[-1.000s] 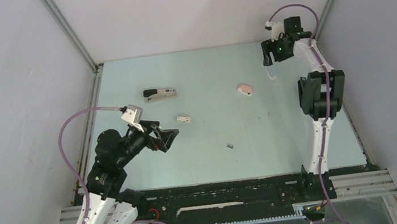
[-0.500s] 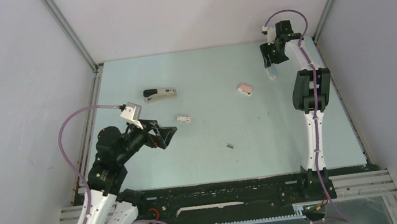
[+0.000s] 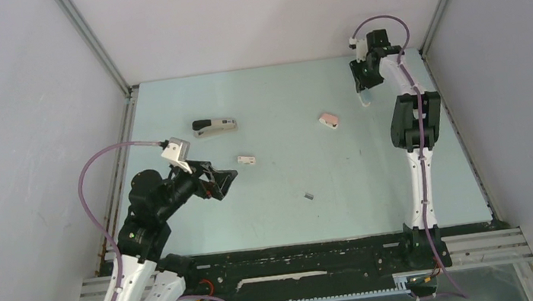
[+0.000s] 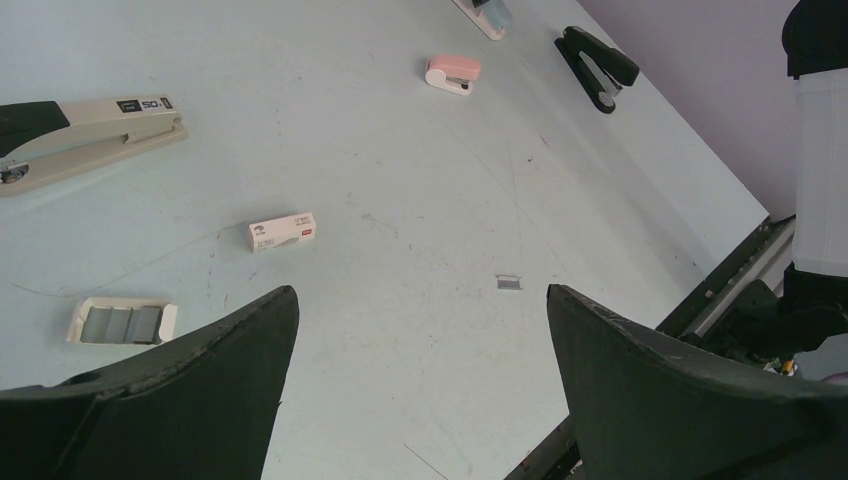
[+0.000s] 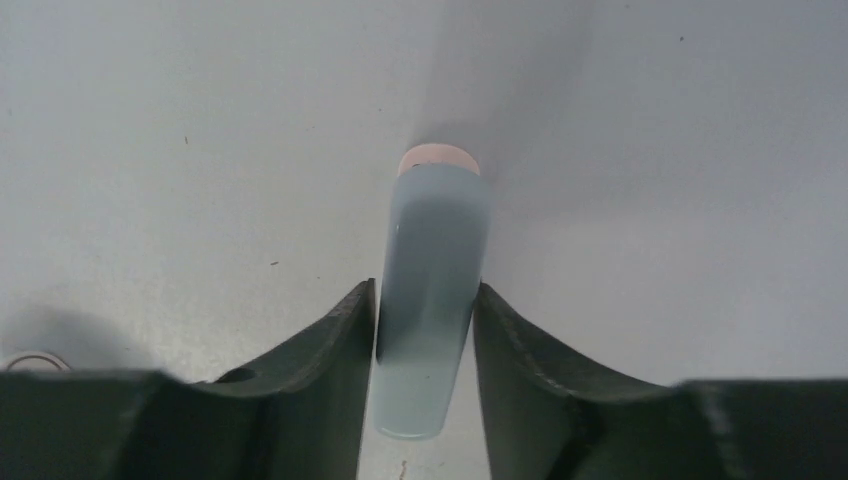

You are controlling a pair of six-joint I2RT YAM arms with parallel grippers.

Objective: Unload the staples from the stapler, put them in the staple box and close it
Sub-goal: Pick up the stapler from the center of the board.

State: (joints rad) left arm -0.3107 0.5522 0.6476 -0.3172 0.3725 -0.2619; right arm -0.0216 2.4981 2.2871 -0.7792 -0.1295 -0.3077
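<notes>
On the pale green table [image 3: 375, 183] the stapler [image 3: 214, 127] lies closed at the far right, so we judge the unloading not yet begun; one strip of staples [image 4: 509, 283] lies loose mid-table. Our left gripper [image 4: 422, 295] hovers wide open, empty. Our right gripper [image 5: 425, 290] presses both fingers on this pale blue stapler [image 5: 432, 220], far right.

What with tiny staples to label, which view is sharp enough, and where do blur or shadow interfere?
Left wrist view: evenly lit and sharp, the loose staple strip readable. Top external view: sharp, but that strip is a speck. Right wrist view: the pale blue stapler in the right gripper is soft, a broad shadow behind it.
</notes>
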